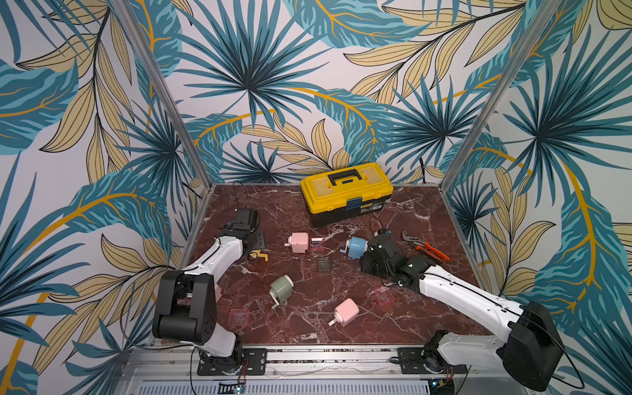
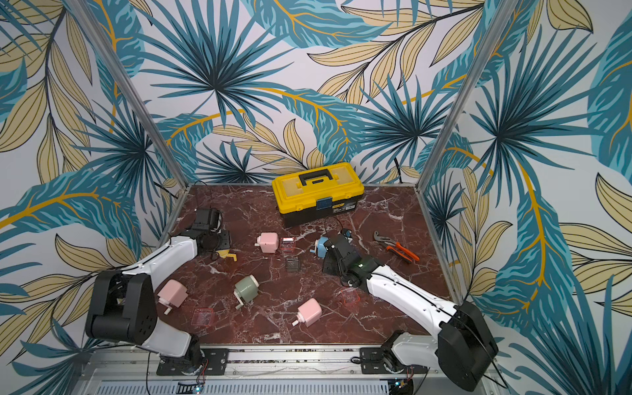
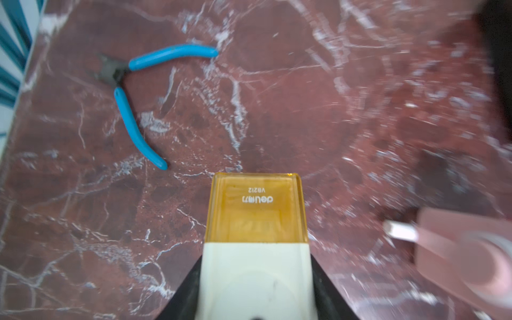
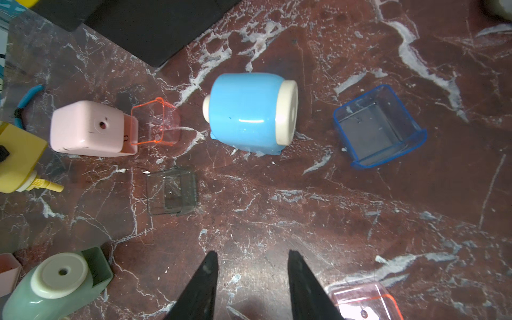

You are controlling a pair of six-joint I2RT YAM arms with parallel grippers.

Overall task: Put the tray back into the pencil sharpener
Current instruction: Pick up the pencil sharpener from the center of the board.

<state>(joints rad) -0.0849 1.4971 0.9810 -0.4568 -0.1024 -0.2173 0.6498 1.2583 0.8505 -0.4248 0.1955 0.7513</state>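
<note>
Now left hand (image 3: pixel 256 259) clamped on yellow sharpener (image 3: pixel 256 279), amber tray (image 3: pixel 256 210) seated; right hand (image 4: pixel 251 252) apart, empty.

In front of the one toolbox (image 1: pixel 346 191) I count six sharpeners (image 2: pixel 268 242), three pink, and five loose trays (image 4: pixel 171 191), three red. I also see two pliers (image 1: pixel 427 247).

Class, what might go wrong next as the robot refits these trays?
Mismatch: the open right hand hovers near a blue tray, grey tray and orange tray; only one likely fits the blue sharpener.
Sliding: with the left hand shut on the yellow sharpener, the blue one is unheld; a push may shove it.
</note>
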